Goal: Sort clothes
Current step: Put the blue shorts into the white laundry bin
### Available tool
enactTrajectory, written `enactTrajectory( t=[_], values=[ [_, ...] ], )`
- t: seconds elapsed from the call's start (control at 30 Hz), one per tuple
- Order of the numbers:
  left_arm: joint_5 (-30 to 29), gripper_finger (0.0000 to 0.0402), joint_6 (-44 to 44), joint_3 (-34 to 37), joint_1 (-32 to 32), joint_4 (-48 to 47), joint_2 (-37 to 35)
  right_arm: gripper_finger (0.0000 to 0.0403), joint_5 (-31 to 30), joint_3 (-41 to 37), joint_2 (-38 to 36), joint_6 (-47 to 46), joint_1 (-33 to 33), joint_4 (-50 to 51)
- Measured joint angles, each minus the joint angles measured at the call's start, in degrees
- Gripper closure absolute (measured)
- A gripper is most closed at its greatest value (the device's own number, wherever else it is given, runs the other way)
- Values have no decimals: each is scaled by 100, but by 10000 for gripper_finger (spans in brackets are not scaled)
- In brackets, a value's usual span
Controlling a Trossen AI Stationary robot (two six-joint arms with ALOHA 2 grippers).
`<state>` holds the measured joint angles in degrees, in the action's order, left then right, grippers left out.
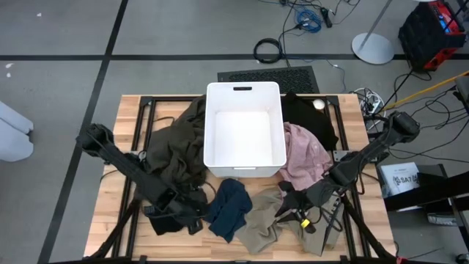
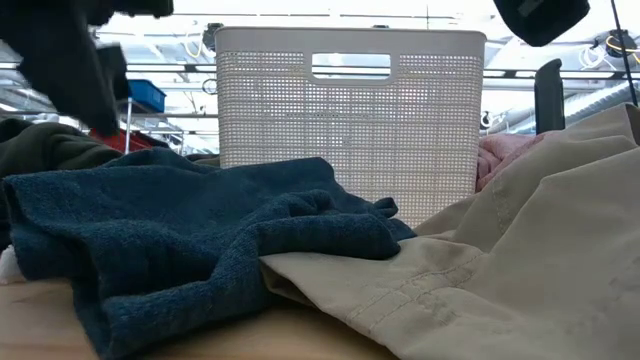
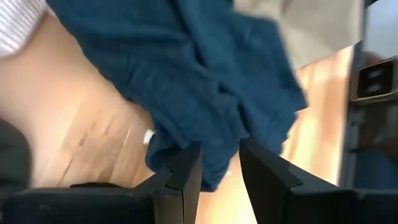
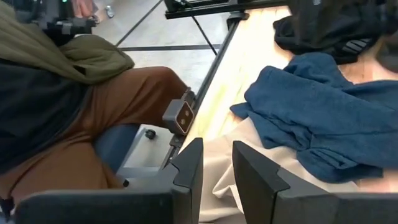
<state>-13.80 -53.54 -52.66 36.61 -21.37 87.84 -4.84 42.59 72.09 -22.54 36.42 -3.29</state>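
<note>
A wooden table (image 1: 110, 220) holds a white bin (image 1: 244, 130) at its middle, standing empty. Clothes lie around it: a large olive garment (image 1: 176, 147) to the left, a black one (image 1: 308, 117) and a pink one (image 1: 304, 154) to the right, and a navy garment (image 1: 229, 207) beside a tan one (image 1: 264, 224) at the near edge.

The left gripper (image 3: 219, 165) sits low at the near left, just at the navy garment's edge. Its fingers are spread a little, with a fold of navy cloth lying at the gap; nothing is pinched yet. The right gripper (image 4: 216, 168) hovers at the near right over the tan garment, fingers slightly apart and empty. A seated person's legs (image 4: 93, 124) show beyond the table edge in the right wrist view.

Risk, as a judgement: the navy cloth overlaps the tan one, so a grab could drag both together. A shallow pinch at the hem could also slip free during a lift.
</note>
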Motion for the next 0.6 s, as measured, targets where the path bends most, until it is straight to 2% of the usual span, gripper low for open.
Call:
enactTrajectory(
  t=[0.23,0.47,0.6],
  values=[
    [-16,284,-62,115,107,41,284,328,-960,0,103,-215,432,6],
    [-110,284,-288,702,213,1074,281,328,-1895,0,105,-443,1088,-279],
    [-166,284,-313,819,241,1215,283,328,-2394,0,119,-451,1406,-357]
  ],
)
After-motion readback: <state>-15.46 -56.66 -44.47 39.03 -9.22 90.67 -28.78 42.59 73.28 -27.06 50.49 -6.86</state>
